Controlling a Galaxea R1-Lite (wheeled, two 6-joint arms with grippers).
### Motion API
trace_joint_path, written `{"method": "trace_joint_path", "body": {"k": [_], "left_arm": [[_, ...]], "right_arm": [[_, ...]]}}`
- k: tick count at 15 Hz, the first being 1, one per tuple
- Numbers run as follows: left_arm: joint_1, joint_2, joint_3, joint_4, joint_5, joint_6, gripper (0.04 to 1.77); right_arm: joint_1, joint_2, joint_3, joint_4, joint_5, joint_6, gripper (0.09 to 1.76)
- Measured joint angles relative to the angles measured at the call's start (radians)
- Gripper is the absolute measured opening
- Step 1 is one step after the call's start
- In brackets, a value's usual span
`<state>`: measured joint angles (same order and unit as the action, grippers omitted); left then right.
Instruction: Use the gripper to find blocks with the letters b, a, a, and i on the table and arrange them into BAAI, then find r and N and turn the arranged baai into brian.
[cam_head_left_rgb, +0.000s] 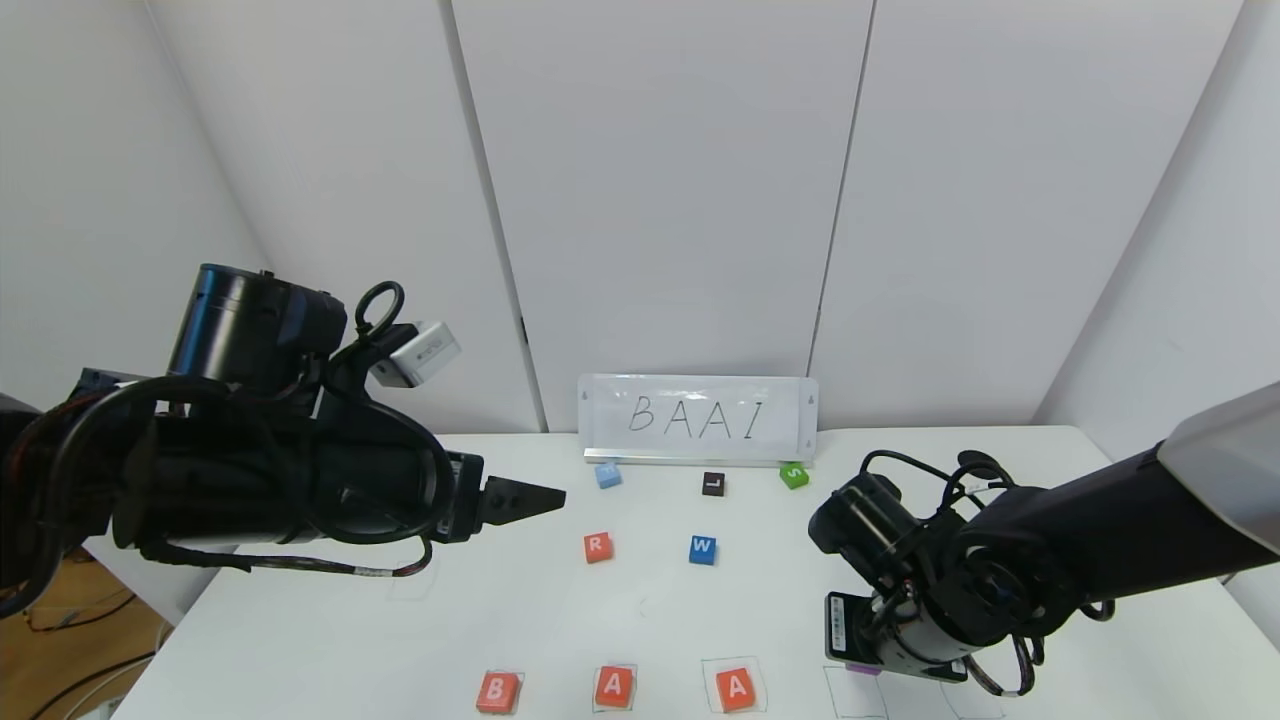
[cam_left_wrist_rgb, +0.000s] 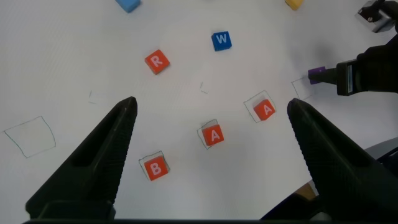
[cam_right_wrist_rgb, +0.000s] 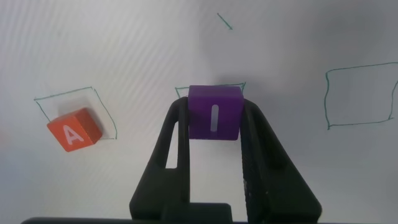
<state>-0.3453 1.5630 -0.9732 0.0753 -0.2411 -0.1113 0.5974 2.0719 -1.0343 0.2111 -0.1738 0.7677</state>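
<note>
Purple I block (cam_right_wrist_rgb: 214, 112) clamped between the right gripper (cam_right_wrist_rgb: 214, 127) fingers, over a green square, beside the nearest A block (cam_right_wrist_rgb: 74, 129); left gripper (cam_left_wrist_rgb: 211, 134) wide open, empty.

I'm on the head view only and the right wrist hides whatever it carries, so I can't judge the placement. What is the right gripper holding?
Observer: The right gripper is shut on the purple I block.
Operator: Where is it relative to the fourth square?
Observer: It sits over the far edge of a green drawn square, just beside the second A block.
Operator: Is that A sitting straight in its square?
Observer: No, it is rotated and one corner crosses the line.
Operator: And the left gripper?
Observer: The left gripper is open, empty, high above the B block.
</note>
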Motion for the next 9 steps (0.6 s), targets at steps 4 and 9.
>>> {"method": "trace_joint_path", "body": {"k": [4,9], "left_arm": [[0.001,0.0,-0.001,0.0,0.0,0.0,1.72],[0.002,0.001,-0.001,0.0,0.0,0.0,1.72]], "right_arm": [[0.013,0.004,0.045,-0.022,0.006,-0.076,0.54],[0.027,0.02,0.054,-0.032,0.005,-0.099,0.54]]}}
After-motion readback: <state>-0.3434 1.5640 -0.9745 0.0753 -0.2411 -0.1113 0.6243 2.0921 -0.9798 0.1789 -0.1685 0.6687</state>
